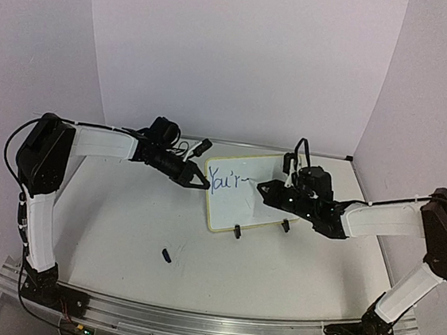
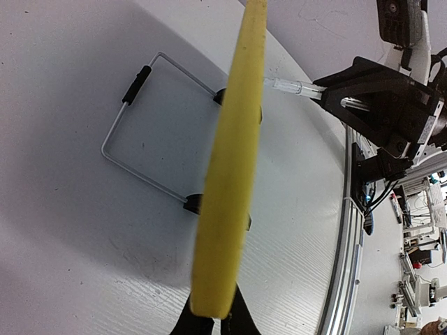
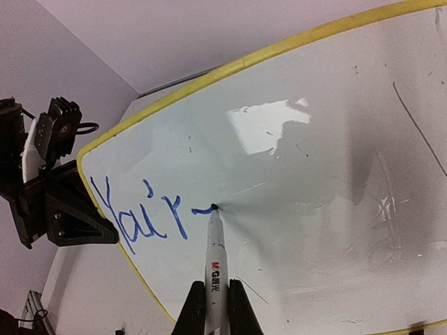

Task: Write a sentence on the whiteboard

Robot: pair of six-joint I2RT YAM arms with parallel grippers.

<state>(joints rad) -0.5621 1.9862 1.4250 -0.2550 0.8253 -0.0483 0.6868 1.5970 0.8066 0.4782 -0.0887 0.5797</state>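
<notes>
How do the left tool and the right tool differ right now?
The left tool pinches the whiteboard by its yellow rim; the right tool grips a marker. The left tool sits at the board's edge; the right tool faces its writing side, marker tip touching just after the blue lettering. Both are shut on something.

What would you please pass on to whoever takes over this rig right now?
Left tool: shut on the left edge of the whiteboard, which stands upright on the table.
Right tool: shut on the marker, tip touching the board face.
Done: the sentence reads roughly "You'r" in blue, with a short stroke at the marker tip.
Left: the remaining words.
</notes>
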